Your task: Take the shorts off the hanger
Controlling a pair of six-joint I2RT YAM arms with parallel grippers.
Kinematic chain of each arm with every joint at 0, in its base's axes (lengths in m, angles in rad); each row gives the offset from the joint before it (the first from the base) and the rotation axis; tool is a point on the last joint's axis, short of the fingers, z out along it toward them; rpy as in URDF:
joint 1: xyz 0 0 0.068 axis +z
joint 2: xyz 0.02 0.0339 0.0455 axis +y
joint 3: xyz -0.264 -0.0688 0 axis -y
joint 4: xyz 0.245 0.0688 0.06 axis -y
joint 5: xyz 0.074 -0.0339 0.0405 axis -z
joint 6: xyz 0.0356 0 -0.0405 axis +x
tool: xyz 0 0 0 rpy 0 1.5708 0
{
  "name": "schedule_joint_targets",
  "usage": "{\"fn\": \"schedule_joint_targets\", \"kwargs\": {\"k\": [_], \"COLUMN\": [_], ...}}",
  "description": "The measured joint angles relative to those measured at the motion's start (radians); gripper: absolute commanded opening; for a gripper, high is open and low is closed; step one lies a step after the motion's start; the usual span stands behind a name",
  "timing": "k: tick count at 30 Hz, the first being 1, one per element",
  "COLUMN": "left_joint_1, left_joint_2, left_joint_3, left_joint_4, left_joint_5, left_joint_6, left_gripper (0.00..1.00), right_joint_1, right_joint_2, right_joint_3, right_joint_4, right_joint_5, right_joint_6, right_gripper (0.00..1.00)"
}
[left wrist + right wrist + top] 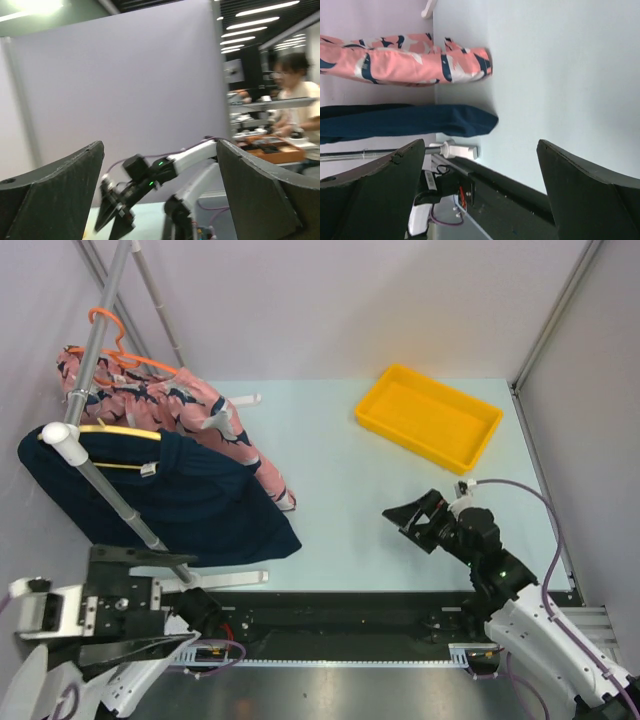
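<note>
Two pairs of shorts hang on a rail (pixel 98 335) at the left. The pink shark-print shorts (pixel 195 408) are on an orange hanger (pixel 120 352). The navy shorts (pixel 175 502) hang nearer on a yellow hanger (pixel 118 431). My left gripper (pixel 175 600) is open high in front of the navy shorts, near the table's front edge, holding nothing. My right gripper (pixel 400 523) is open at centre right, pointing left toward the shorts from well away. In the right wrist view the pink shorts (pixel 410 65) and navy shorts (pixel 420 120) lie far beyond the open right gripper (pixel 481 145).
A yellow tray (pixel 430 415) sits at the back right of the pale table (pixel 340 500). The rack's white feet (pixel 240 578) rest on the table near the front edge and at the back. The left wrist view looks across at my right arm (pixel 150 177) through the open left gripper (pixel 160 145).
</note>
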Motion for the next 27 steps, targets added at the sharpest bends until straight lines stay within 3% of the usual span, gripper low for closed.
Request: {"fn": "schedule_joint_targets", "kwargs": {"k": [6, 12, 15, 21, 27], "left_joint_1": [0.0, 0.0, 0.0, -0.015, -0.022], "left_joint_2": [0.0, 0.002, 0.0, 0.0, 0.0], "left_joint_3": [0.213, 0.41, 0.539, 0.534, 0.536], "left_joint_4": [-0.441, -0.93, -1.104, -1.214, -1.334], "left_joint_5": [-0.189, -0.551, -0.673, -0.766, -0.787], "left_joint_6": [0.15, 0.037, 0.01, -0.04, -0.082], "left_gripper": [1.0, 1.0, 1.0, 1.0, 1.0], "right_joint_1": [-0.016, 0.006, 0.098, 0.396, 0.593], "right_joint_2": [0.108, 0.328, 0.472, 0.77, 0.988], "right_joint_3": [0.195, 0.381, 0.493, 0.875, 1.184], "right_joint_4": [-0.145, -0.186, -0.186, -0.08, 0.073], "right_joint_5": [0.062, 0.046, 0.055, 0.069, 0.043], "right_joint_6": [-0.177, -0.35, -0.401, -0.551, -0.731], "right_gripper": [1.0, 1.0, 1.0, 1.0, 1.0]}}
